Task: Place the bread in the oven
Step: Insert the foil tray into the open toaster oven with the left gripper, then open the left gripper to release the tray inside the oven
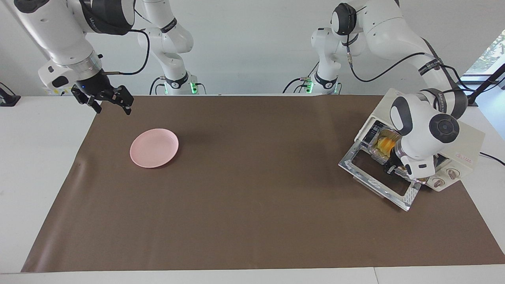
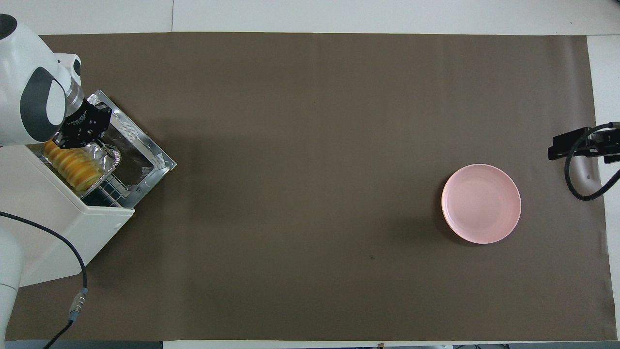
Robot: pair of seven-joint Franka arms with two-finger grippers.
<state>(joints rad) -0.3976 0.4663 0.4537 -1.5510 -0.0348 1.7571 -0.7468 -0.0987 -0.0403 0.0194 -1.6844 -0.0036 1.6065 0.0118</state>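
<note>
Bread (image 2: 72,166) sits in a foil tray (image 2: 107,160), and I see that tray at the oven (image 2: 72,218) mouth, partly on the wire rack, at the left edge of the overhead view. The oven's glass door (image 1: 378,179) lies dropped flat on the bench, right of centre in the facing view. My left gripper (image 2: 77,140) is down at the tray's rim, above the open door; whether its fingers are clamped on the foil or slack, I cannot tell, since the wrist hides them. My right gripper (image 1: 108,103) waits in the upper left of the facing view, over the mat's corner, fingers spread wide and holding nothing. A pink plate (image 1: 154,147) rests bare on the brown mat (image 1: 252,221), below that gripper in the frame.

I judge the step in hand to be the insertion itself: tray and loaf look only partway in. Next I would push the tray deeper along the rack, keeping it level, then draw the left gripper clear of the door so it can be swung shut.
</note>
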